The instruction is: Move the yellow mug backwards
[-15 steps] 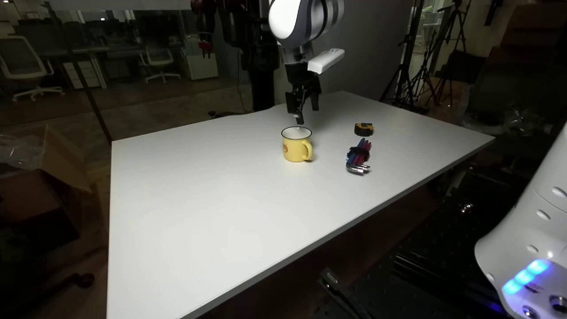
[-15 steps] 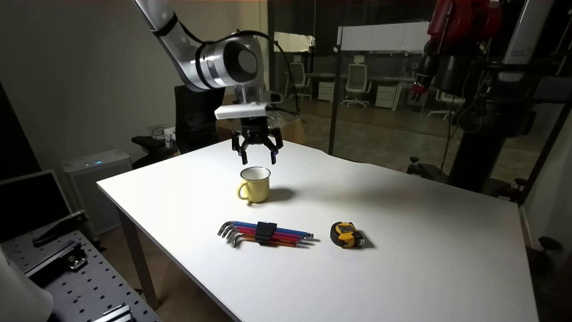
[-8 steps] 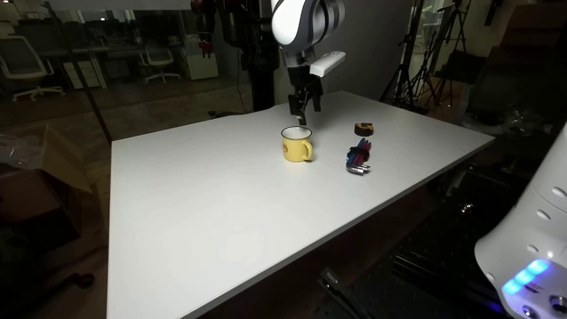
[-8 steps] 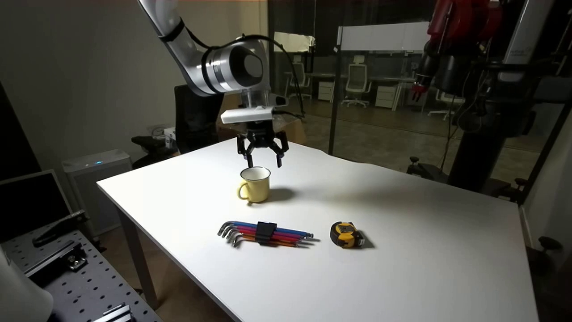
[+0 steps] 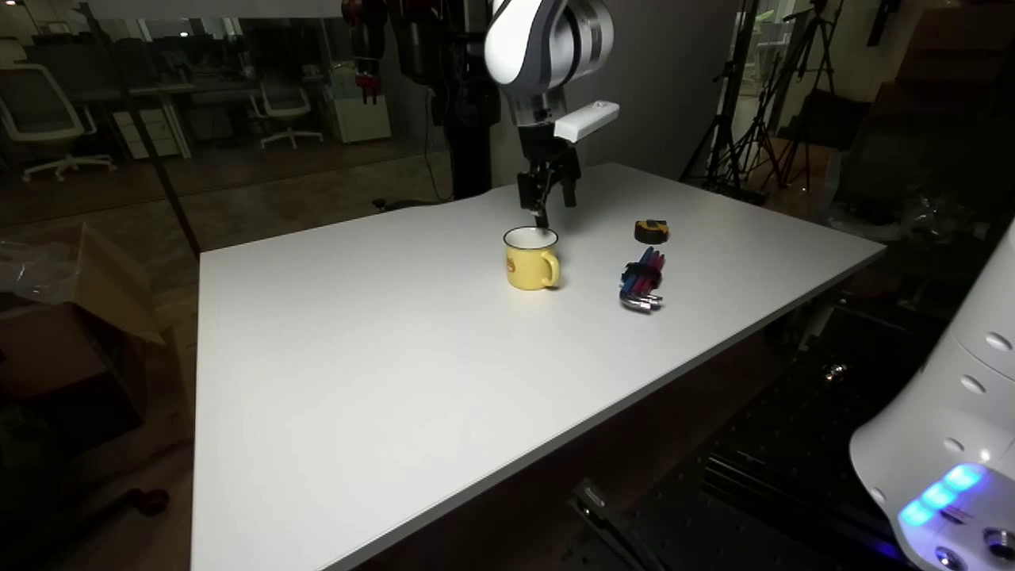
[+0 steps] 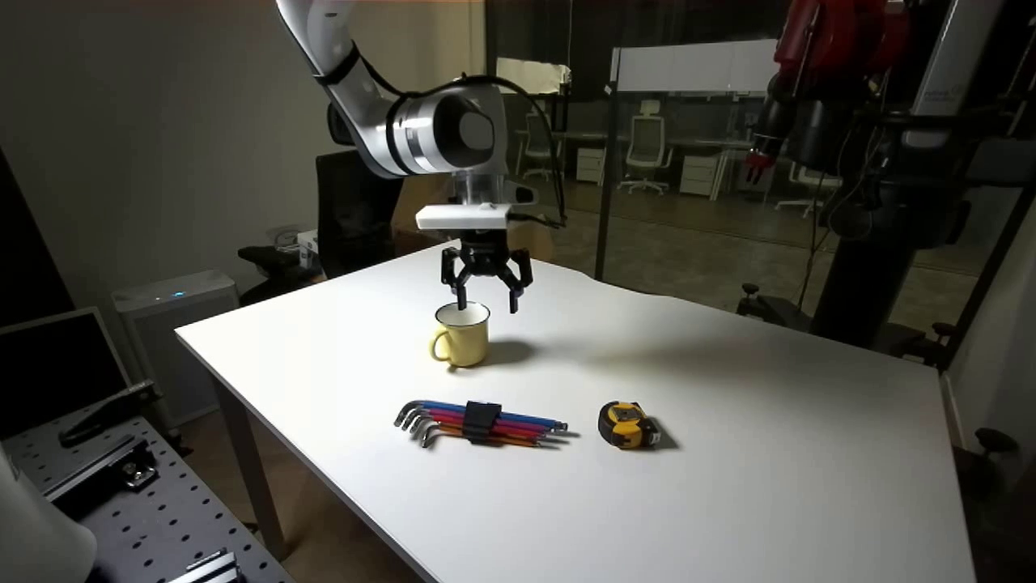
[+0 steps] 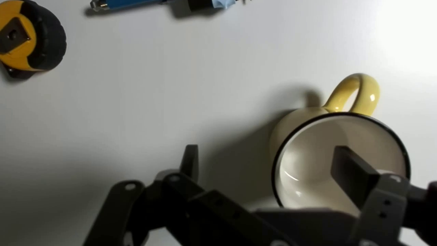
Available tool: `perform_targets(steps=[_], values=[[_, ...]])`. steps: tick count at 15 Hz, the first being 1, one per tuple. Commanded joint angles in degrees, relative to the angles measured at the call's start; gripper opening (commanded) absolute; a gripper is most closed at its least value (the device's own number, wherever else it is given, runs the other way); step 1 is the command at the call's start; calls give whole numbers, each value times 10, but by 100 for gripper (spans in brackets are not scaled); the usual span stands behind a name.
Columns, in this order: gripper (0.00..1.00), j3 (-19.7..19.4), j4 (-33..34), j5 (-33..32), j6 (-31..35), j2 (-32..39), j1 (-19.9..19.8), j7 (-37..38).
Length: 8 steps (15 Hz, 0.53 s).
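The yellow mug [image 5: 525, 268] stands upright on the white table in both exterior views [image 6: 468, 343], with a dark rim and a side handle. In the wrist view I look into the open mug [image 7: 309, 153], handle toward the top. My gripper [image 6: 488, 308] is open and empty, pointing down at about rim height. It also shows in an exterior view [image 5: 555, 216] and the wrist view [image 7: 266, 150]. In the wrist view one finger overlaps the mug's opening and the other is outside the rim, over the table. I cannot tell whether a fingertip touches the rim.
A set of coloured hex keys [image 6: 481, 423] in a black holder [image 5: 641, 279] lies near the mug. A yellow-black tape measure [image 6: 625, 425] sits beside it and shows in the wrist view [image 7: 32, 37]. The table's edge [image 5: 539, 460] runs along one side.
My gripper has moved down and, in one exterior view, slightly to the right, and now overlaps the mug's rim in view. It stays open. The mug has not moved.
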Motion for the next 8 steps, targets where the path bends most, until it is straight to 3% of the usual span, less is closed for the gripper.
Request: perform_targets(steps=[1,8], values=[[100,9,83,24,-43,59,-21,-32],[100,7,219,18,-133,152,-13,-29]])
